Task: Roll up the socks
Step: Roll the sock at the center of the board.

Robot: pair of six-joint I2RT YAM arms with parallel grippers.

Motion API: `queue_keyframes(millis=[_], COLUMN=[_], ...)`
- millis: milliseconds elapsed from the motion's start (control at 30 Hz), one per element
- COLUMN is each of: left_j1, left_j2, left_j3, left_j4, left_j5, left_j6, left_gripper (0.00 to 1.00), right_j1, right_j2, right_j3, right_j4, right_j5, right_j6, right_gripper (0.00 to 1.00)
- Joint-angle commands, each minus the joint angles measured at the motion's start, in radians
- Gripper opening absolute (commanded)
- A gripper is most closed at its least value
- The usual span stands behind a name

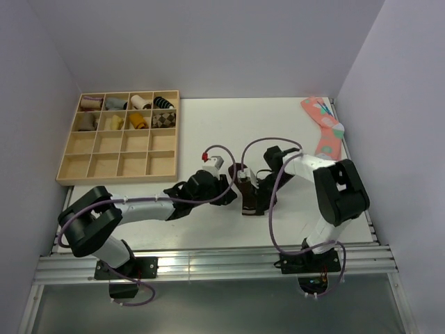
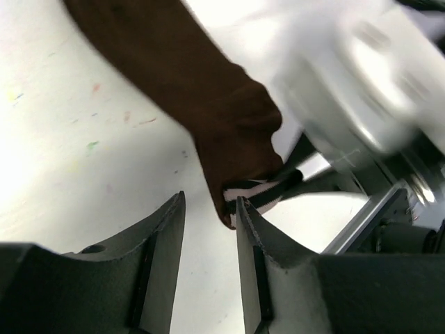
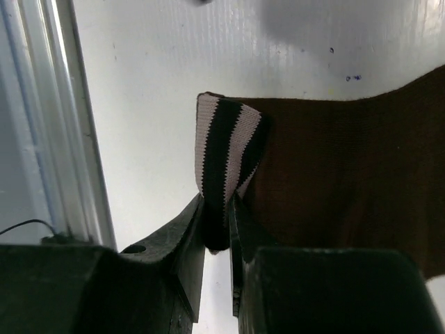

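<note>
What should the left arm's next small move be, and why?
Probably ease the left gripper forward and close it on the sock beside its striped cuff. Its jaws stand open and empty just short of the fabric, while the right gripper pinches that cuff, so rolling likely needs a second hold.

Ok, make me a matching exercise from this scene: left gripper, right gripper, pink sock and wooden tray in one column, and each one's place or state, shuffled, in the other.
1. left gripper
2. right gripper
3. pink sock
4. wooden tray

A. far right corner of the table
B. clamped on the striped cuff of the brown sock
C. far left of the table
D. jaws apart, nothing between them

Pairs: 1-D, 2-B, 3-A, 4-C
</note>
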Motion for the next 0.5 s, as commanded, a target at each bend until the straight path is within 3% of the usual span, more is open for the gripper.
queue_keyframes(millis=[0, 200, 467], left_j1=[-0.043, -0.089, -0.104], left_j2=[-0.003, 0.071, 0.190], left_j3=[-0.032, -0.093, -0.095], left_j4=[0.216, 0.458, 0.626], left_j5=[-0.074, -0.037, 0.113], left_j6=[0.127, 0.277, 0.389], left_gripper=[0.40, 0.41, 0.48], right_j1=[-0.040, -0.097, -0.130], right_j2=[0.093, 0.178, 0.295], right_j3=[0.082, 0.145, 0.244], right_j4=[-0.198, -0.208, -0.290], right_j5=[-0.074, -0.061, -0.039], right_j6=[-0.069, 0.009, 0.051], right_gripper=[0.02, 0.02, 0.02])
